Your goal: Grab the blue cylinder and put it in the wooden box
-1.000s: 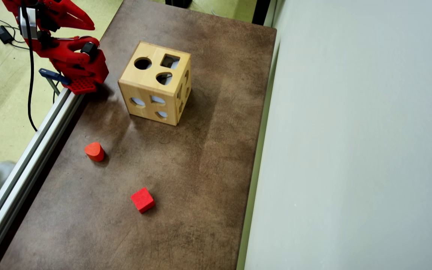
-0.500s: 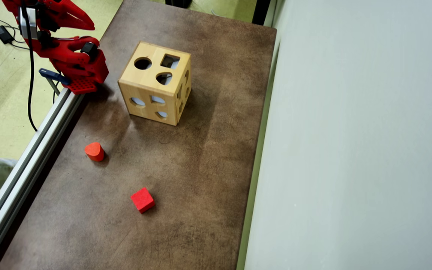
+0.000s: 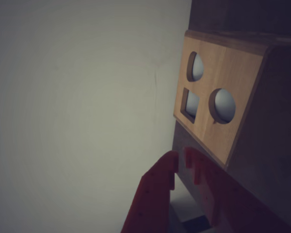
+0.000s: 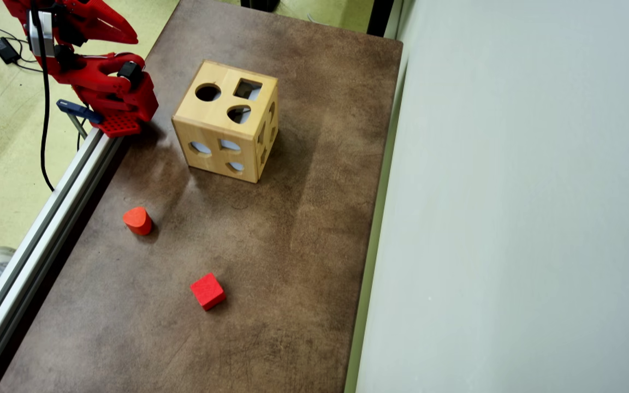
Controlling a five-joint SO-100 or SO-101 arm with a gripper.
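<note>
In the wrist view, the red jaws (image 3: 180, 159) sit nearly clenched with nothing between them, tips just apart, pointing at the wooden box (image 3: 218, 104), whose near face shows three cut-outs (one square).

In the overhead view, the red arm (image 4: 101, 82) is folded at the worktop's (image 4: 271, 262) top-left corner, beside the wooden box (image 4: 226, 123). A red rounded block (image 4: 137, 220) and a red cube (image 4: 207, 291) lie well apart below it. The blue cylinder is visible in neither view.
</note>
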